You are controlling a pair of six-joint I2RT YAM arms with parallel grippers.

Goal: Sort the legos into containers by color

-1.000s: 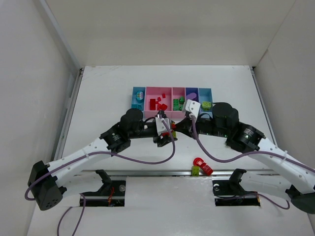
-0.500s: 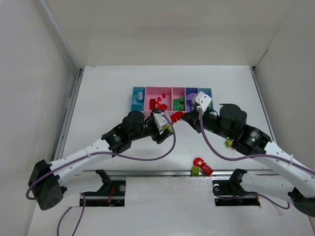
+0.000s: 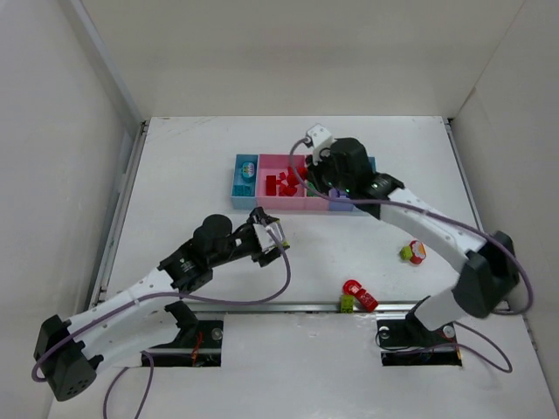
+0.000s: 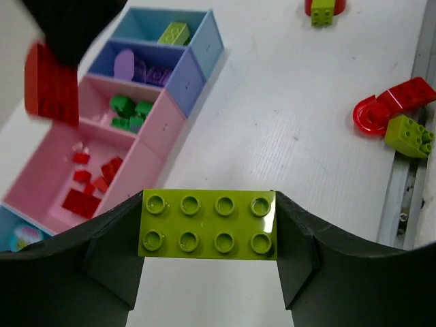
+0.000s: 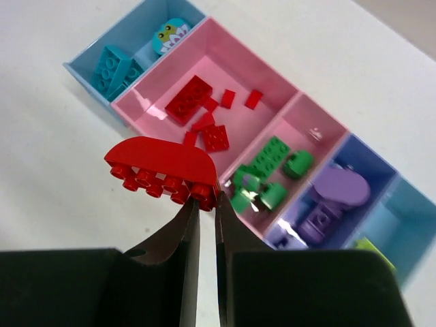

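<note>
"Bricks in both claws, is it?"

"Yes. The left claw is clamped on a yellow-green brick, a flat, glossy two-by-four with its studs up. It hangs over the tabletop, short of the containers. I'd say it wants carrying to the far-right light blue bin, where a matching piece lies."

"And the right?"

"The right claw, jaws almost together, pinches a red arched brick by its edge, about over the wide pink bin of reds. Looks like a drop: open up and let go."
</note>
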